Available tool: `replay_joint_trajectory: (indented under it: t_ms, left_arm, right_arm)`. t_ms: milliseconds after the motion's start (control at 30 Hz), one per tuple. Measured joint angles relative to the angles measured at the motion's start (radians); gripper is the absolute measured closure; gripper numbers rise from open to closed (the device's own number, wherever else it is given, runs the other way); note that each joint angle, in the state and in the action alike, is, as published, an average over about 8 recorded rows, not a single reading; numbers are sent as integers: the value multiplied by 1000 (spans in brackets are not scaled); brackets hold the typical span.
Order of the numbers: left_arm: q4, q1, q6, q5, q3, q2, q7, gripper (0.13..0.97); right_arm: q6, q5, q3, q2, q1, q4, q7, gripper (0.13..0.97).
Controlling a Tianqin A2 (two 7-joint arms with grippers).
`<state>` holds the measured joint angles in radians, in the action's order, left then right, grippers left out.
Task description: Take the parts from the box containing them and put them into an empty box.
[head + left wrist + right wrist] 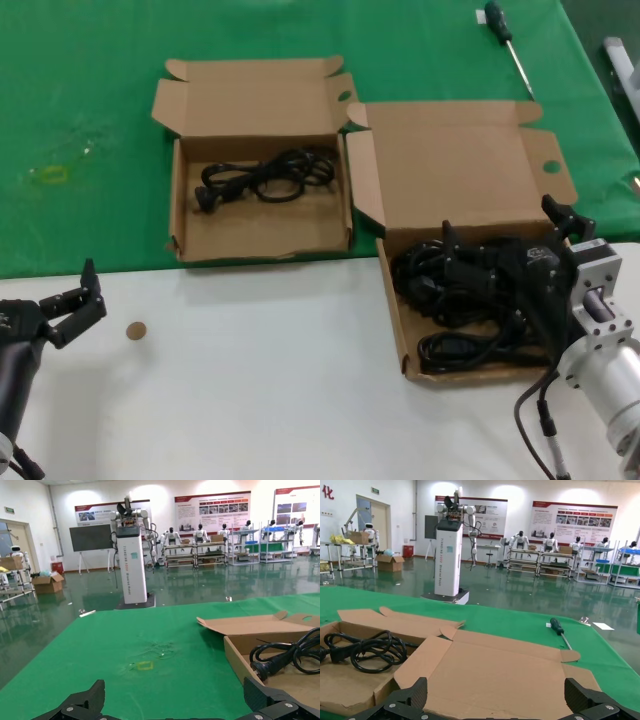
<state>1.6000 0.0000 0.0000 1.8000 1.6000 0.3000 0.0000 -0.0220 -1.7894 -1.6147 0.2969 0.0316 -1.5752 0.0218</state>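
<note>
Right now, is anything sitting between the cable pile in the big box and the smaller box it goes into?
Only cardboard walls. The larger box's left wall and side flap and the smaller box's right wall stand between the cable pile and the target. One cable already lies inside. The right gripper is over the pile.

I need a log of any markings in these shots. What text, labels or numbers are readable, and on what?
None can be read.
White pillar: vertical lettering, too blurred.
Wall posters: text too small.
Right gripper: pale mark on its body, unreadable.
Both cardboard boxes: no print visible.
</note>
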Motion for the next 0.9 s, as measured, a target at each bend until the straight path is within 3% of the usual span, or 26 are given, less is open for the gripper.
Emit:
replay_joint_trajectory:
  t_ms: [900]
  left_arm:
    - [0, 0, 0, 0, 0, 0, 0, 132]
  right_arm:
    - [0, 0, 0, 0, 0, 0, 0, 129]
